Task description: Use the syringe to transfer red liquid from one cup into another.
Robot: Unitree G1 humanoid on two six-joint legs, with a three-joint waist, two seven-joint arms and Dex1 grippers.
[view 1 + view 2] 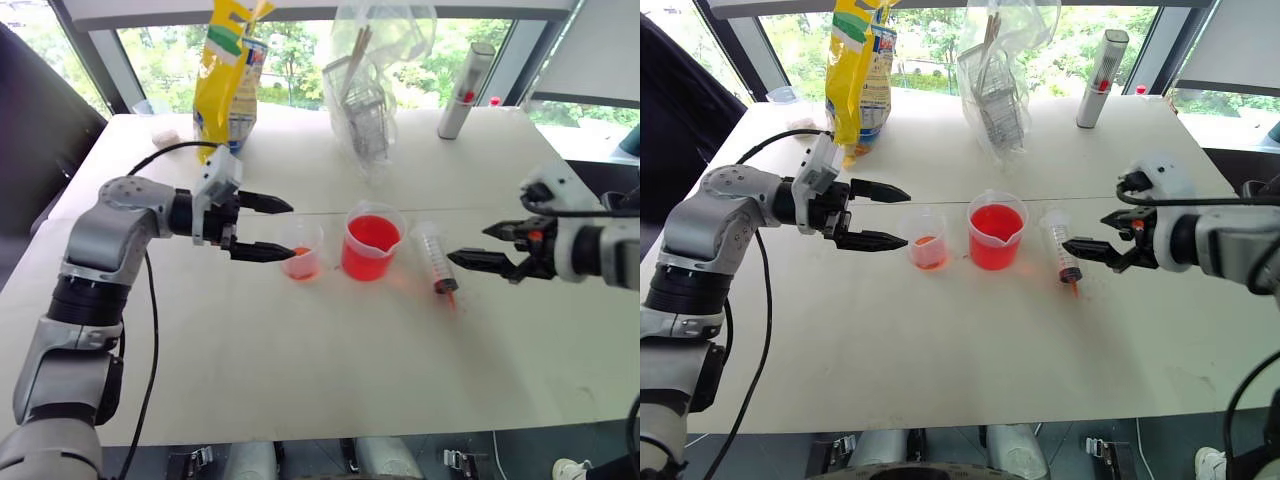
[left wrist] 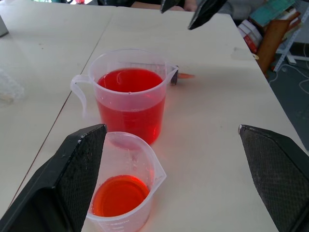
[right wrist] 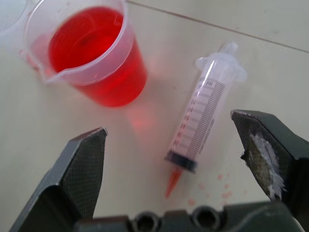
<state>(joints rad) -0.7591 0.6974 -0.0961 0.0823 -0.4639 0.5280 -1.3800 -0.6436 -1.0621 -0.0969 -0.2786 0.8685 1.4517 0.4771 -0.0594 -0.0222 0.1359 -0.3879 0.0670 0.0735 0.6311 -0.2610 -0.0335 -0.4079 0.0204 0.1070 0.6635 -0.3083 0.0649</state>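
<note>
A big clear plastic syringe with printed marks, a black seal and a small orange tip (image 3: 202, 121) lies flat on the white table (image 1: 300, 380). Nothing holds it. Its tip points toward the robot, and a few tiny red drops dot the table just beside the tip. The plunger looks pushed all the way in, so the syringe looks empty.

Next to it stands the wide clear plastic beaker with a spout (image 1: 371, 243), more than half full of bright red watery liquid (image 3: 87, 38). On the beaker's other side sits the small clear plastic cup with a spout (image 1: 302, 249). It has a little red liquid at the bottom.

The right gripper (image 1: 482, 248) hangs just beside the syringe with its two black fingers spread wide, holding nothing. The left gripper (image 1: 262, 228) waits near the small cup, also wide open and empty.

The step in hand looks like picking up the syringe. Next, I think the right gripper needs to come down so one finger sits on each side of the clear barrel, then squeeze gently. The barrel is round and smooth, so it could roll or slip away.
</note>
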